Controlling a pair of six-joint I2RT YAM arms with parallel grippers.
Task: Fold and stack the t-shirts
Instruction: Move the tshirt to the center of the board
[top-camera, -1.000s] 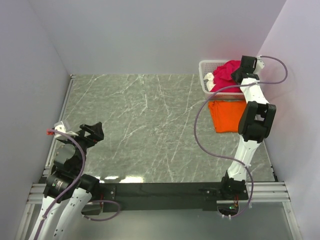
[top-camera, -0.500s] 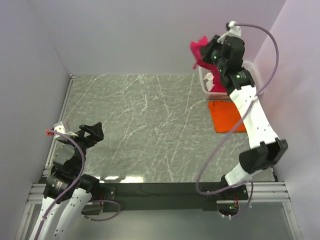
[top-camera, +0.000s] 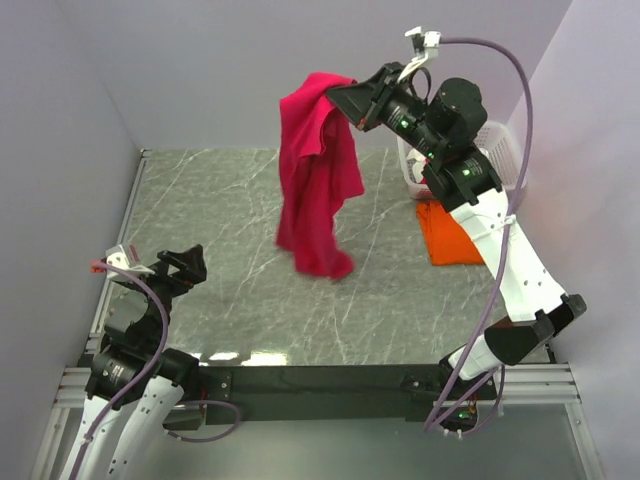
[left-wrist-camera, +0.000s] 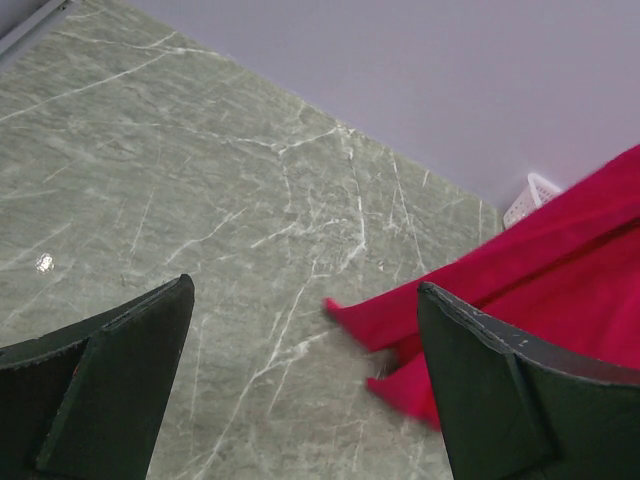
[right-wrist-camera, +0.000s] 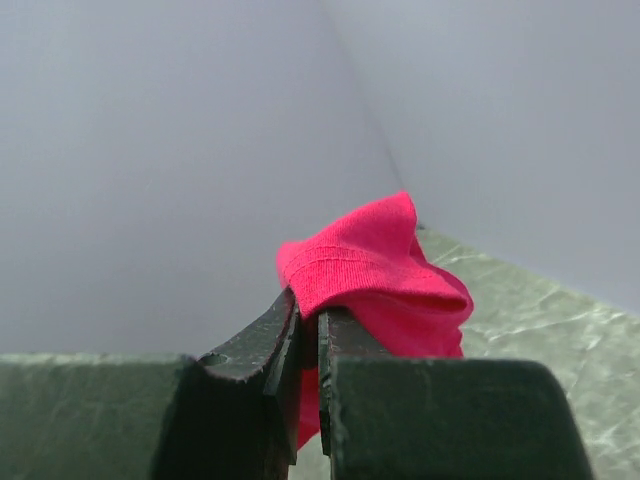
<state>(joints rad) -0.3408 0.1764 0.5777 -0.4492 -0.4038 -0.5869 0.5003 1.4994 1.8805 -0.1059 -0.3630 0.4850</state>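
My right gripper (top-camera: 345, 97) is shut on a crimson-pink t-shirt (top-camera: 318, 175) and holds it high above the table. The shirt hangs down, its lower end (top-camera: 325, 262) near the table's middle. In the right wrist view the cloth (right-wrist-camera: 385, 270) is pinched between the fingers (right-wrist-camera: 285, 340). A folded bright orange t-shirt (top-camera: 450, 235) lies flat at the right, partly behind my right arm. My left gripper (top-camera: 185, 265) is open and empty at the near left. The left wrist view shows the hanging pink shirt (left-wrist-camera: 520, 300) ahead.
A white lattice basket (top-camera: 500, 150) stands at the back right corner, mostly hidden by my right arm; it also shows in the left wrist view (left-wrist-camera: 528, 197). Grey walls close the table at the back and both sides.
My right arm has lifted the pink shirt out of the basket and swung it left and up, so it now hangs over the table's middle. The left arm has not moved.
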